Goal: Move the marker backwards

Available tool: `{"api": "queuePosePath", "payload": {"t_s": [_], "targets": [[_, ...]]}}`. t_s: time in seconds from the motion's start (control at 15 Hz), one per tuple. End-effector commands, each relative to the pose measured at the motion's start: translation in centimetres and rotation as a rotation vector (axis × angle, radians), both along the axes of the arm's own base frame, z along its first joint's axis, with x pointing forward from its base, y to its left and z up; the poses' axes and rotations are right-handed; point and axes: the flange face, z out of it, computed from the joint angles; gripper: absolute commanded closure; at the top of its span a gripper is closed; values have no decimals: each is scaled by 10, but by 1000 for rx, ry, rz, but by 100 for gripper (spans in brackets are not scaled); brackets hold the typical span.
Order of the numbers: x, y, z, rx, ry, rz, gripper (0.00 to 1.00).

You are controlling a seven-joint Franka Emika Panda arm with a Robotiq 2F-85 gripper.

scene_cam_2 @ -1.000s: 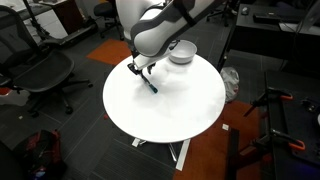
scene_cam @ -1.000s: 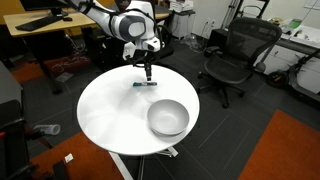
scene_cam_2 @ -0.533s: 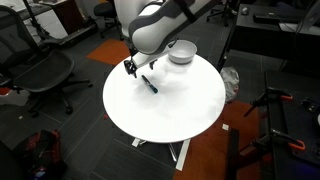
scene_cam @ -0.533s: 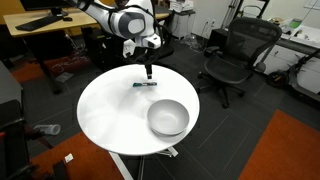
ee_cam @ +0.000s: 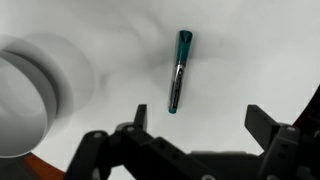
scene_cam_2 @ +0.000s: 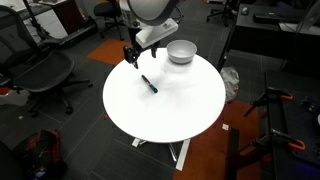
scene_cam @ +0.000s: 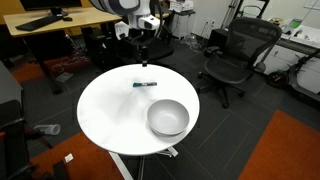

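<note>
My pincer (ee_cam: 196,118) lifted clear since half second ago, jaws wide, empty. Marker (ee_cam: 179,71) flat on table (scene_cam: 105,115), untouched, at my 12 o'clock (bowl (ee_cam: 20,95) at 9). Judgement: marker released, move likely complete

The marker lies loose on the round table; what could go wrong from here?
The marker lies free, well in from the rim of the table, so it is unlikely to roll off. The open hand hangs above it; coming down off-centre, it could knock the marker toward the bowl.
</note>
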Motion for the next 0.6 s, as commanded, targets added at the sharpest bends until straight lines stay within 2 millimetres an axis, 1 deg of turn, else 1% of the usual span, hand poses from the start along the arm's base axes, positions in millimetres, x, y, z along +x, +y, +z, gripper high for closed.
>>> {"api": "queuePosePath", "payload": {"t_s": [0.0,0.07,0.13,0.27,0.53], "targets": [[-25,-2,30,23,43,37,0],[-28,-2,34,25,45,46,0],[-11,-1,22,2,22,20,0],[-12,-2,25,2,20,20,0],[-12,-2,18,1,29,20,0]]}}
